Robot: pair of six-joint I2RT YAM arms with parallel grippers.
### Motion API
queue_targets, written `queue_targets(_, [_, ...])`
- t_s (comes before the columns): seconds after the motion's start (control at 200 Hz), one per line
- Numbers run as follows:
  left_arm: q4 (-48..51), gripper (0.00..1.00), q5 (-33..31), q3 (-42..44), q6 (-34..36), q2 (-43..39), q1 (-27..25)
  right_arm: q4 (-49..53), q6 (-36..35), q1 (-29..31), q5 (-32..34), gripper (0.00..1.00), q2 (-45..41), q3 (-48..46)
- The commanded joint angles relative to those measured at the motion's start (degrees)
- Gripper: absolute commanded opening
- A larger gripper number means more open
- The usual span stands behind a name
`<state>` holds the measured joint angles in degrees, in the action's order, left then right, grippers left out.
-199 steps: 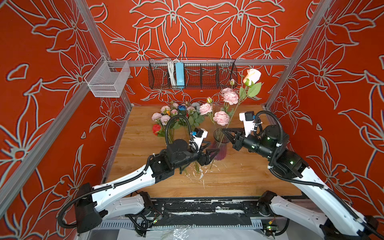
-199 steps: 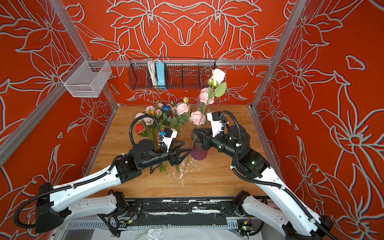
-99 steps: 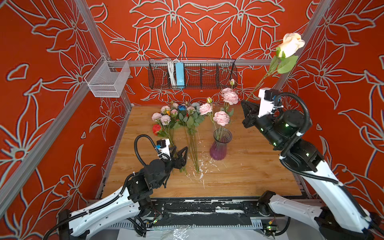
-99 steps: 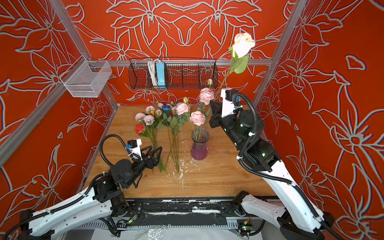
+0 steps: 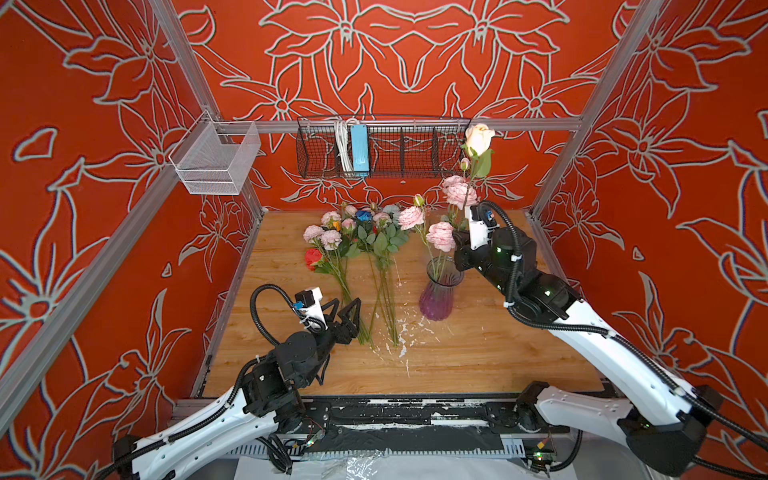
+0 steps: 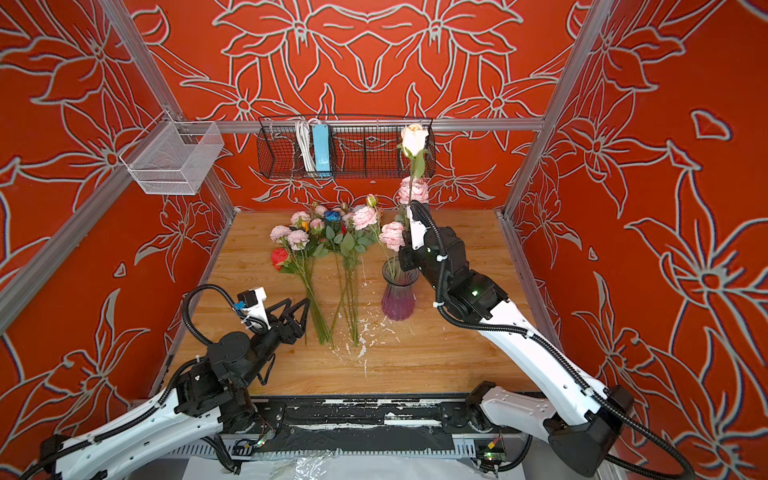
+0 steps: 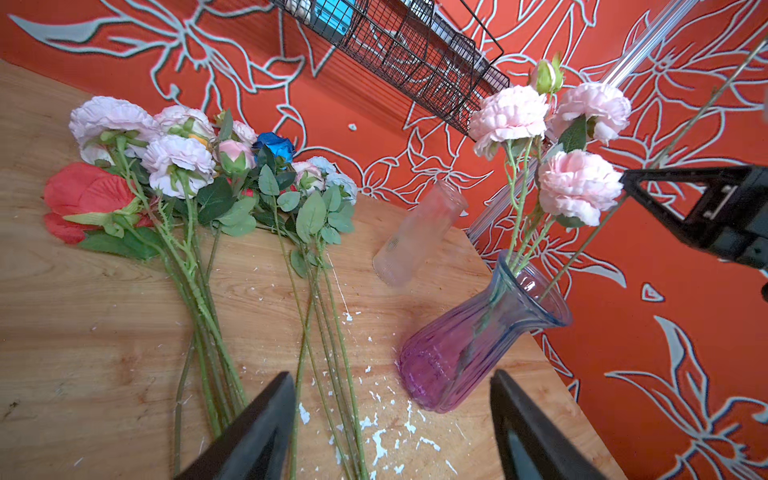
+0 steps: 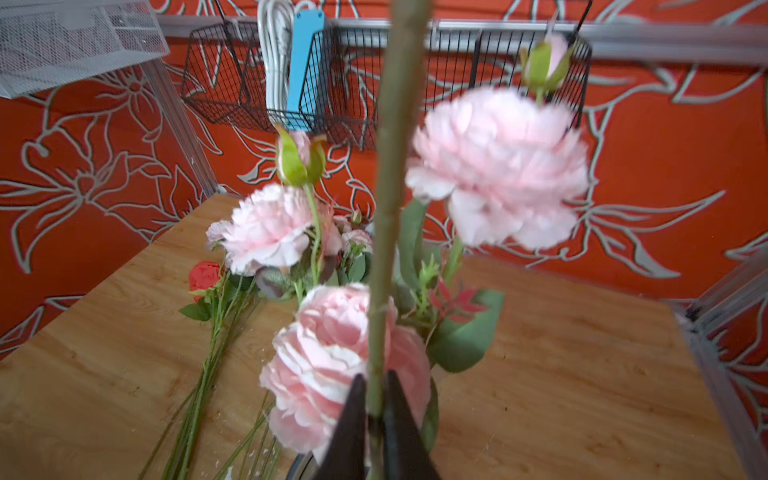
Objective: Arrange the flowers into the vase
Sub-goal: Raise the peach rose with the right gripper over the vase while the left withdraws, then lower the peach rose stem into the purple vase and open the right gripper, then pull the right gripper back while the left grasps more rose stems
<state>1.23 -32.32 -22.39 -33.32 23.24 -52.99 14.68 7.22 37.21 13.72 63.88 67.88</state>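
Three pink peonies [image 5: 441,236] already stand in your purple glass vase [image 5: 436,299], and the pale rose [image 5: 478,139] rises above them, its stem running down into the vase mouth. Your right gripper [image 8: 374,376] has that stem pinched, jaws nearly together, well above the rim. Your left gripper [image 5: 347,300] hangs spread wide and empty over the stems of the loose flowers [image 5: 361,237] lying on the table [image 5: 478,353]. On the back wall, the wire basket [image 5: 415,145] holds a blue power strip [image 5: 359,149] and white cable [image 5: 343,143].

Top views high, facing down, wrist views close, all sharing table [image 5: 478,365]
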Motion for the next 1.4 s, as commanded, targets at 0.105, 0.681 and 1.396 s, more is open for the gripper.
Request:
queue_targets(0.105, [0.9,0.74,-1.5,1.3,-1.8,-1.3,-0.2,1.5,5.1,0.1,0.3,0.35,-0.9,-2.1])
queue_targets(0.681, [4.5,0.77,-5.7,-0.8,-3.8,3.6,-0.1,10.3,10.9,0.2,-7.0,0.45,-15.1,-6.0])
queue_targets(1.396, [18.6,0.51,28.1,-31.7,-8.3,60.3,35.7,10.1,28.9,0.1,-1.3,0.27,-40.7,-39.8])
